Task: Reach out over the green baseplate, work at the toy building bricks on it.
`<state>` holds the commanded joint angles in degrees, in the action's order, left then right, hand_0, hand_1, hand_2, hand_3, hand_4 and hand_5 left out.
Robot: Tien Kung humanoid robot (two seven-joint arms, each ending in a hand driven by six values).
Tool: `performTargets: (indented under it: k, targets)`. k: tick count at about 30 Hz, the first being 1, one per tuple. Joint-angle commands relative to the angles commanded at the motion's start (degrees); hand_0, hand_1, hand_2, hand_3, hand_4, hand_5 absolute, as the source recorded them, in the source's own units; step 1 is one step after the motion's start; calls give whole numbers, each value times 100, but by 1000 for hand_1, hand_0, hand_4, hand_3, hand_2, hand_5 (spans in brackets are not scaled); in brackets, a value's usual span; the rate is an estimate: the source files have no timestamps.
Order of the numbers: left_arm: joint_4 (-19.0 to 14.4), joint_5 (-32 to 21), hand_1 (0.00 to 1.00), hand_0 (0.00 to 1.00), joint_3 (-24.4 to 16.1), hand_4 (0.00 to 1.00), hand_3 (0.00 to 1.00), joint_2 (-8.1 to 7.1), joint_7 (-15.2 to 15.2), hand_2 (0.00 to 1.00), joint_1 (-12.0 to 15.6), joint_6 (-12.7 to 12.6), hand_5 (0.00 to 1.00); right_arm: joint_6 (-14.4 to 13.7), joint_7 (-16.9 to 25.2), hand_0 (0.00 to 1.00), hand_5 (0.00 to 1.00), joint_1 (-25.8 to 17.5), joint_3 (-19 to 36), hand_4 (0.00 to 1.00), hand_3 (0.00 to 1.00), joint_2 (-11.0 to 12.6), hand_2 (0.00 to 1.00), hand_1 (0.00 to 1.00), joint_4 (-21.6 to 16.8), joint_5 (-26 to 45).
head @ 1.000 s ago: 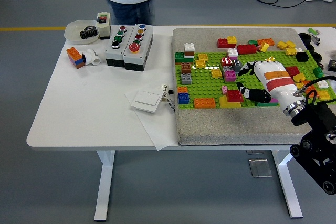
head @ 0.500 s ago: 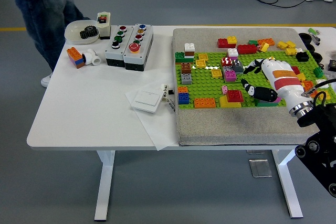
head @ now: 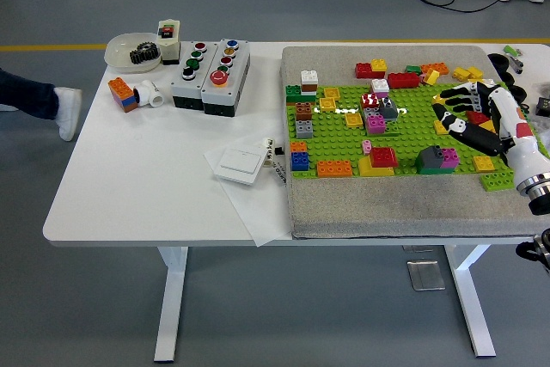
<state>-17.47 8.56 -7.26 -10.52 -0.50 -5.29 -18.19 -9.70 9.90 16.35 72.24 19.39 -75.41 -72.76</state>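
Right hand (head: 481,113) sits over the right end of the green baseplate (head: 408,126), wrist and white forearm entering from the lower right corner. Its black fingers (head: 460,94) are spread and relaxed, pointing left toward the plate's middle; nothing is held. Left arm is out of frame.

The baseplate lies on a grey mat (head: 378,195) covering the right half of the white table (head: 129,178). Bricks on the plate:
- red brick (head: 383,156) on a yellow one near the front edge
- grey-and-pink brick (head: 436,159) just right of it, apart from the hand
- orange brick (head: 335,168) and blue brick (head: 300,160) at the front left corner
- pink brick (head: 376,124) near the middle
- loose red, yellow and orange bricks on the mat behind the plate's far edge

Left half of table: two grey push-button boxes (head: 210,73), a white bowl (head: 135,50) holding a black gear, a white wall switch (head: 240,163) on a paper sheet, a small orange-and-blue brick stack (head: 123,94) beside a white pipe fitting.

A person's leg and white shoe (head: 67,113) show at the left edge, on the floor, away from the table.
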Motion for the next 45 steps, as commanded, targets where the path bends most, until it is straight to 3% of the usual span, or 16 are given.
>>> performTargets:
  k: [2, 3, 8, 9, 45]
  targets:
    - [2, -2, 816, 798, 1, 657, 652, 3, -2, 827, 9, 5, 637, 151, 7, 756, 624, -55, 103, 998, 685, -4, 761, 726, 6, 484]
    - [3, 1, 815, 797, -1, 658, 651, 4, -1, 830, 14, 7, 641, 214, 10, 818, 750, -78, 146, 998, 788, -5, 795, 775, 12, 745]
    - [7, 29, 815, 797, -17, 658, 651, 8, 7, 830, 28, 15, 641, 410, 41, 818, 750, -166, 291, 998, 788, 3, 795, 775, 50, 1846]
    - [8, 30, 816, 796, -18, 659, 650, 8, 7, 830, 29, 16, 643, 419, 42, 835, 828, -171, 300, 998, 800, 4, 806, 790, 56, 1947]
    - [2, 105, 816, 797, -38, 663, 659, -9, 38, 831, 12, 35, 656, 537, 142, 853, 919, -327, 656, 998, 823, -105, 821, 804, 327, 1921]
